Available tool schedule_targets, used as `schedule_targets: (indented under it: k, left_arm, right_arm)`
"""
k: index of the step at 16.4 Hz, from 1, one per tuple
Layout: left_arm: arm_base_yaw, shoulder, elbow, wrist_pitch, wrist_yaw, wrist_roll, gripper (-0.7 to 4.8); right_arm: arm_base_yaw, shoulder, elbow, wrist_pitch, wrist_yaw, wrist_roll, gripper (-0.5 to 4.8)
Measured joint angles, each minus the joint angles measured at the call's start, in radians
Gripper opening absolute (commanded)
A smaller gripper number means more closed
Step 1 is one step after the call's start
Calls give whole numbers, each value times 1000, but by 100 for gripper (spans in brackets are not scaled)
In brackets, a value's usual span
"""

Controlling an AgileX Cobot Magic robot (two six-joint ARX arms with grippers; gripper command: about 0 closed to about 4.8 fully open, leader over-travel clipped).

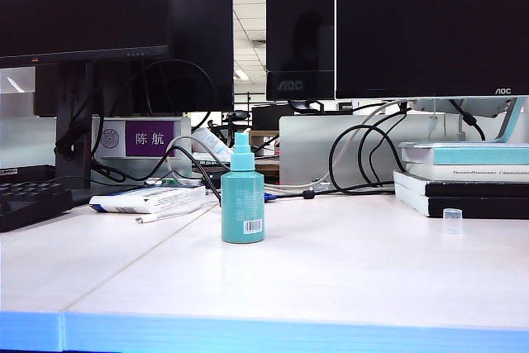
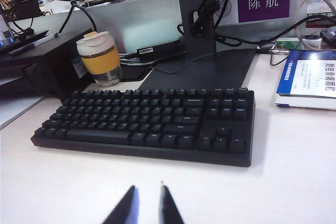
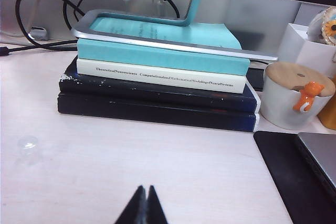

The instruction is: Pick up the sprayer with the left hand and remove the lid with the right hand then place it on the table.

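Observation:
The teal sprayer (image 1: 243, 200) stands upright on the white table (image 1: 347, 270), its light teal nozzle bare and its barcode label facing the camera. The clear lid (image 1: 452, 215) sits on the table far to the right, in front of the stacked books; the right wrist view also shows the lid (image 3: 27, 142). Neither arm appears in the exterior view. My left gripper (image 2: 147, 186) hovers over bare table in front of a black keyboard, shut with nothing between its tips. My right gripper (image 3: 145, 187) is shut and empty, some way off to one side of the lid.
A black keyboard (image 2: 152, 121) and a yellow-banded cup (image 2: 100, 59) lie ahead of the left gripper. A stack of books (image 3: 157, 82) bears a monitor foot, with a white mug (image 3: 294, 95) and a dark pad (image 3: 289, 177) beside it. Monitors, cables and a booklet (image 1: 149, 198) crowd the back.

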Motion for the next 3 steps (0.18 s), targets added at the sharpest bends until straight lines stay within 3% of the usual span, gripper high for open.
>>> schedule_targets:
  k: [3]
  left_arm:
    - [0, 0, 0, 0, 0, 0, 66]
  right_arm:
    - [0, 0, 0, 0, 0, 0, -1]
